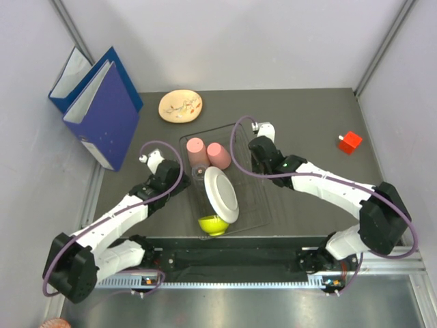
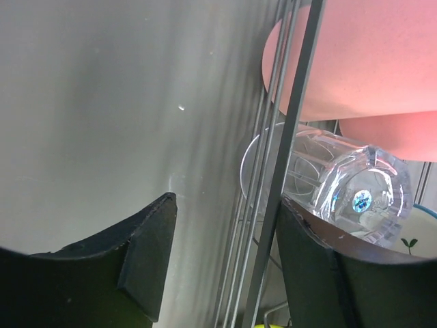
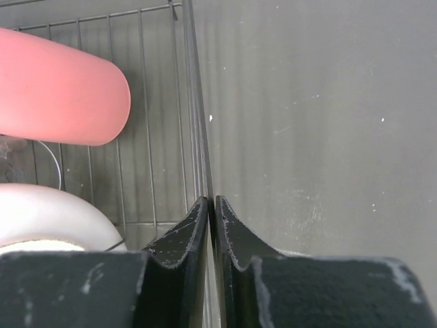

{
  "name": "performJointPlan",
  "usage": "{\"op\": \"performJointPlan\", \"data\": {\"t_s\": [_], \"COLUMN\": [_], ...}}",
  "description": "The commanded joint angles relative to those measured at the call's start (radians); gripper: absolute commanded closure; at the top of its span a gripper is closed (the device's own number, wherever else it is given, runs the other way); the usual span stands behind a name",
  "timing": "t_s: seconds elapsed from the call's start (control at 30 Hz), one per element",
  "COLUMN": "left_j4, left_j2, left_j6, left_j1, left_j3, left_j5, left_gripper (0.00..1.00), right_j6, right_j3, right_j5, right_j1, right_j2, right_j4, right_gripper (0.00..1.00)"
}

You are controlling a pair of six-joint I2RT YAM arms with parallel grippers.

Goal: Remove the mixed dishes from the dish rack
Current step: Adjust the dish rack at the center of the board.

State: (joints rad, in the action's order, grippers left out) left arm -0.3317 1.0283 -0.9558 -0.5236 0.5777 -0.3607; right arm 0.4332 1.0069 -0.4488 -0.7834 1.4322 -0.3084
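One grey table (image 1: 307, 109) carried everything we saw. On its middle sat the black wire dish rack (image 1: 256, 205), and both our arms reached to it from the near edge. Our left hand (image 2: 225, 225) hung open at the rack's left wall, one finger outside the wall and the other inside, with a wall bar passing between them close to the inner finger. Our right hand (image 3: 212, 205) was pinched closed on the thin top wire of the rack's right wall.

Left of the rack and well apart from it, the blue ring binder (image 1: 102, 109) stood partly spread against the left wall panel.

Inside the rack, the white plate (image 1: 220, 194) stood tilted on its edge near the middle. The tan patterned plate (image 1: 181, 106) was out of the rack, lying flat on the table beyond its far left corner.

Two pink cups (image 1: 196, 152) (image 1: 217, 156) sat side by side at the rack's far end. The lime-yellow bowl (image 1: 213, 224) rested at the near end, just beside the white plate's near edge. The clear glass (image 2: 341, 184) stood upside down in the rack just beside the cups, its base turned toward the left wrist camera.

Smallest, the red cube (image 1: 349, 142) sat on the table well right of the rack.
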Motion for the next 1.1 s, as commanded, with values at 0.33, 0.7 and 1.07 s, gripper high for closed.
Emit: {"op": "performJointPlan", "data": {"t_s": [0.33, 0.7, 1.07], "left_j4": [0.076, 0.068, -0.073], "left_j2": [0.033, 0.064, 0.243], "left_j6": [0.005, 0.116, 0.278], "left_j1": [-0.01, -0.023, -0.027], "left_j3": [-0.022, 0.077, 0.404], "left_j5": [0.035, 0.118, 0.247], "left_gripper": [1.0, 1.0, 1.0], "right_j6": [0.029, 0.061, 0.142], "right_j3": [-0.05, -0.051, -0.073], "right_j5": [0.035, 0.038, 0.143], "right_j1": [0.007, 0.009, 0.019], "right_j2": [-0.004, -0.053, -0.093], "right_j4": [0.038, 0.002, -0.014], "right_gripper": [1.0, 1.0, 1.0]}}
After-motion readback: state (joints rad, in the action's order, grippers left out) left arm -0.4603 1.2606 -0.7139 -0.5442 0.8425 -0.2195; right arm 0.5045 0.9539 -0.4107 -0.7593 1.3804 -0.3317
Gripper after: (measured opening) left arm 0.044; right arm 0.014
